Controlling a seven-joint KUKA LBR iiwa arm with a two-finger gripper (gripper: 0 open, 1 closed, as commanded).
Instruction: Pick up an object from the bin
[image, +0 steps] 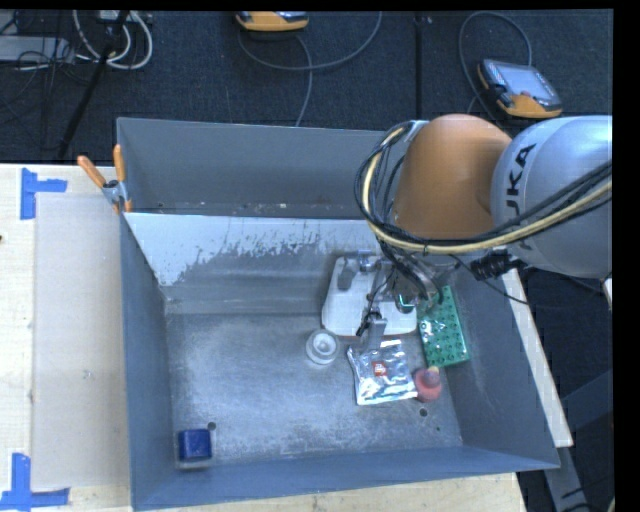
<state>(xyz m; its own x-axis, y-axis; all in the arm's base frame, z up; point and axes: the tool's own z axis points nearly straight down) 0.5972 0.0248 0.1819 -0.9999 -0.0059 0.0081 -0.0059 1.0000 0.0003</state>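
The gripper (392, 298) hangs low in the bin (240, 300), near its right wall, under the arm's orange cover (445, 175). Whether it is spread or closed I cannot tell.

I judge the step in hand to be the approach. The gripper is over a white blocky piece (348, 302), with a clear round cap (322, 347), a silvery foil packet (383, 373), a green board (443, 328) and a small red thing (428, 383) crowded just beside it (a blue cube (194, 445) sits well apart, by the front-left corner).

The next move likely calls for a straight descent onto one piece, clear of its neighbours. The bin's floor is scuffed grey metal, with free room toward the left wall and little by the right.
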